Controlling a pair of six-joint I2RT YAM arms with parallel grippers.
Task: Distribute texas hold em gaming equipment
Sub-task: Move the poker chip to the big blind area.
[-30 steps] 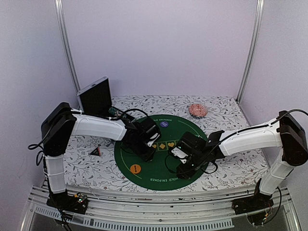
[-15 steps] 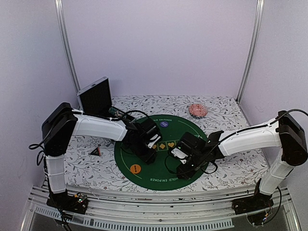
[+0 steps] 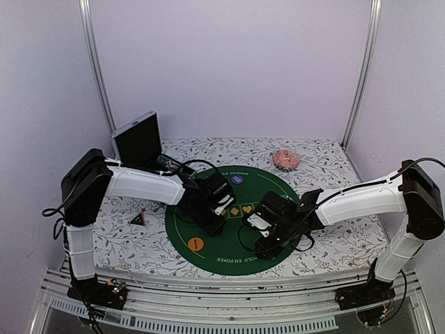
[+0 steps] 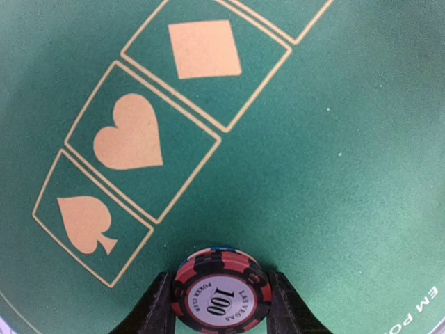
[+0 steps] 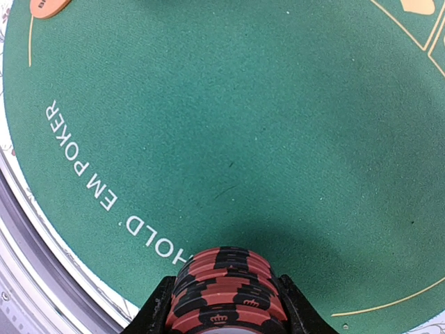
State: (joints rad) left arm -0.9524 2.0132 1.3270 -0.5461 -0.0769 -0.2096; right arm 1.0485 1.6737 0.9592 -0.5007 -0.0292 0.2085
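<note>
Red-and-black striped chips, tan-marked green mat, orange disc

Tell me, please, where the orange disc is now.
In the top view, the orange disc lies on the near left part of the green mat, close to the left gripper and to the right of the small dark triangle.

I count two tools: my left tool and my right tool. Each grips one lot of chips. The left stack shows one face marked 100 with a blue edge behind it. The right stack has at least four red-and-black chips, exact number unclear. The tabletop bears one mat, one orange disc, one purple disc, one triangle, one dish and one case. Two whole suit boxes show.
</note>
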